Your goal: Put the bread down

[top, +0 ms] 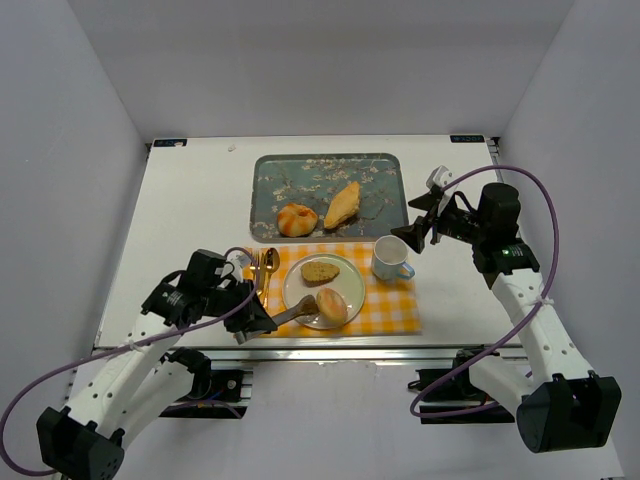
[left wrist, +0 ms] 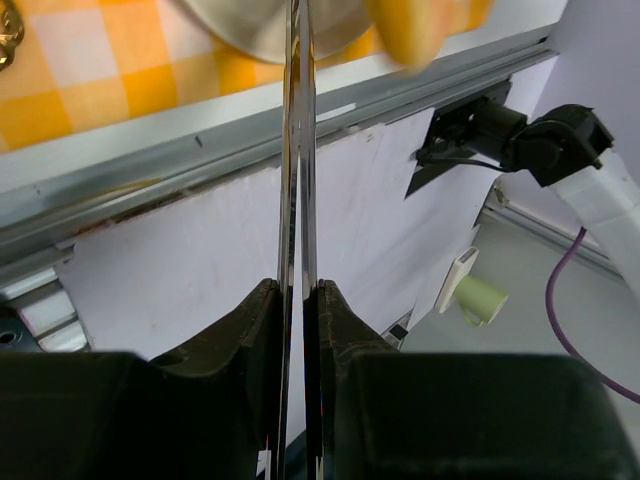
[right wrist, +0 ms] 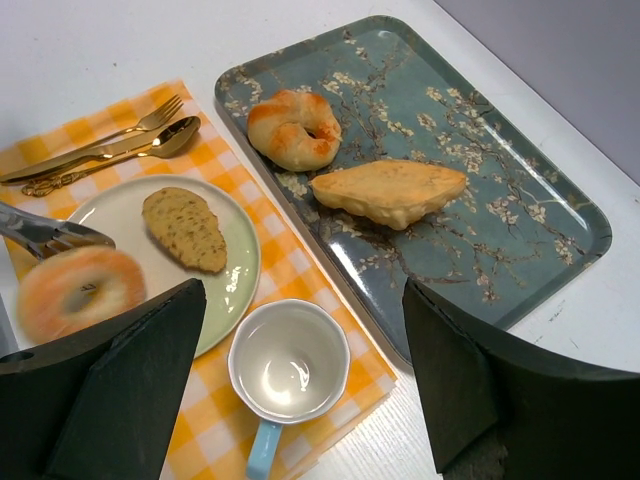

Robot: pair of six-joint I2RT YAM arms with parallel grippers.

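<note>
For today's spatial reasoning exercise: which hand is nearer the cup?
Right. The right hand hovers just beside the cup; the left hand sits beyond the plate, gripping tongs.

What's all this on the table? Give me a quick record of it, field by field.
Left end effector: shut on tongs
Tongs: gripping a ring-shaped bread over the plate
Plate: holds a bread slice
Tray: a round roll and a long pastry
Right end effector: open, hovering near the cup
Cloth: yellow checked, with gold cutlery
</note>
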